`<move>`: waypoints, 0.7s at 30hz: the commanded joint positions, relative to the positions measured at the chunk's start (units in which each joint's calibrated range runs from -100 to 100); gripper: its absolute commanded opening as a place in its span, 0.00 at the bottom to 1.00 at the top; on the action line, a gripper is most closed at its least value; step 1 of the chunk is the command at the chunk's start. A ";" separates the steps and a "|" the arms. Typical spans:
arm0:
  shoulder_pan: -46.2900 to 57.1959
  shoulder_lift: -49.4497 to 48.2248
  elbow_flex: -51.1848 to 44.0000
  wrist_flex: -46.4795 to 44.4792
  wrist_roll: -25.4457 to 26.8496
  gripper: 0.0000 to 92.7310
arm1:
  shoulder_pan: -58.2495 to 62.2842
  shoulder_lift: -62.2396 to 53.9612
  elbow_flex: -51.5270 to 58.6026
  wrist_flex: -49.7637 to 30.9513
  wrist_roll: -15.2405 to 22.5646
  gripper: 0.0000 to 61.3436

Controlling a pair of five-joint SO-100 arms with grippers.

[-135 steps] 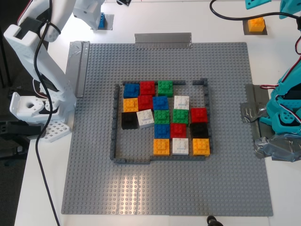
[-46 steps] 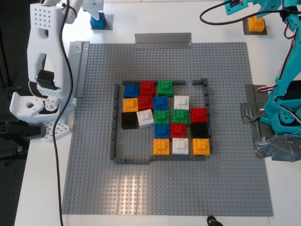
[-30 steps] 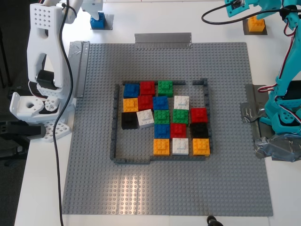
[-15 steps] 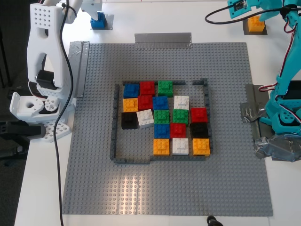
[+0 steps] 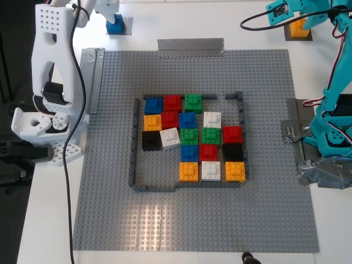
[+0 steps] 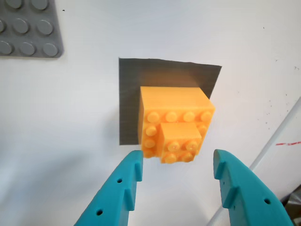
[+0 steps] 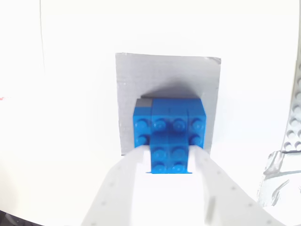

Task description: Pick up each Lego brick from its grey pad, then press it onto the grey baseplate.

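My first pincer (image 6: 175, 172) hangs with jaws apart just above the orange brick (image 6: 174, 123) on its grey pad (image 6: 130, 99), far right in the exterior view. My second pincer (image 7: 170, 162) is clamped on the blue brick (image 7: 170, 132), seated on its own pad (image 7: 167, 75) at the far left of the tabletop (image 5: 181, 22).

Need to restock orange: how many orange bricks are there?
4. One brick on a pad; three inside the frame: one at the exterior view's left, two in its lowest row. None seem hidden.

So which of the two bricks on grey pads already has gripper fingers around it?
The blue plastic brick on its grey pad: my second gripper has white fingers on both sides. The orange plastic brick sits beyond my first gripper, whose fingers are open.
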 commanded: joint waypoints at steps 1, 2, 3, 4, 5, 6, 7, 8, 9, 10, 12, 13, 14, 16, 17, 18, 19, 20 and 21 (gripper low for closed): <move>1.07 -0.53 -0.15 -0.61 0.29 0.18 | -0.01 -1.43 -4.41 -0.39 0.05 0.13; 1.14 -0.53 -0.15 -0.61 0.29 0.18 | -0.01 -1.43 -4.41 -0.47 0.10 0.12; 1.14 -0.53 -0.15 -0.61 0.29 0.18 | -0.01 -1.43 -4.32 -0.47 0.10 0.12; 1.14 -0.53 -0.15 -0.61 0.25 0.18 | -0.01 -1.43 -4.41 -0.47 0.10 0.11; 1.22 -0.53 -0.06 -0.61 0.25 0.18 | -0.01 -1.43 -4.50 -0.47 0.14 0.11; 1.22 -0.53 -0.06 -0.61 0.25 0.18 | -0.01 -1.52 -4.60 -0.47 0.14 0.10; 1.22 -0.53 -0.06 -0.61 0.25 0.18 | -0.01 -1.60 -4.78 -0.39 0.14 0.10; 1.22 -0.53 -0.06 -0.61 0.25 0.18 | -0.01 -1.78 -5.05 -0.31 0.10 0.10; 1.22 -0.53 -0.06 -0.61 0.25 0.18 | -0.01 -1.95 -5.23 -0.31 0.00 0.10; 1.22 -0.53 -0.06 -0.61 0.25 0.18 | 0.06 -2.20 -5.68 -0.15 -0.10 0.10; 1.22 -0.53 -0.06 -0.61 0.25 0.18 | 0.21 -2.72 -6.31 0.01 -0.29 0.10; 1.22 -0.53 -0.06 -0.61 0.25 0.18 | 0.28 -2.89 -6.67 0.26 -0.34 0.10; 1.14 -0.53 -0.06 -0.69 0.25 0.18 | 0.35 -3.06 -7.12 0.50 -0.34 0.10; 1.07 -0.44 -0.06 -0.69 0.25 0.18 | 0.42 -3.75 -7.57 0.99 -0.44 0.10; 1.00 -0.44 -0.06 -0.69 0.25 0.18 | 0.50 -4.18 -7.57 1.07 -0.44 0.10; 1.00 -0.44 -0.06 -0.69 0.25 0.18 | 0.50 -4.78 -7.57 1.24 -0.44 0.09; 0.93 -0.44 -0.06 -0.69 0.25 0.18 | 0.50 -5.47 -7.57 1.40 -0.44 0.09; 0.85 -0.44 -0.06 -0.78 0.20 0.18 | 0.50 -6.15 -7.57 1.56 -0.34 0.09; 0.85 -0.44 -0.06 -1.18 0.20 0.18 | 0.57 -7.10 -7.57 1.64 -0.34 0.09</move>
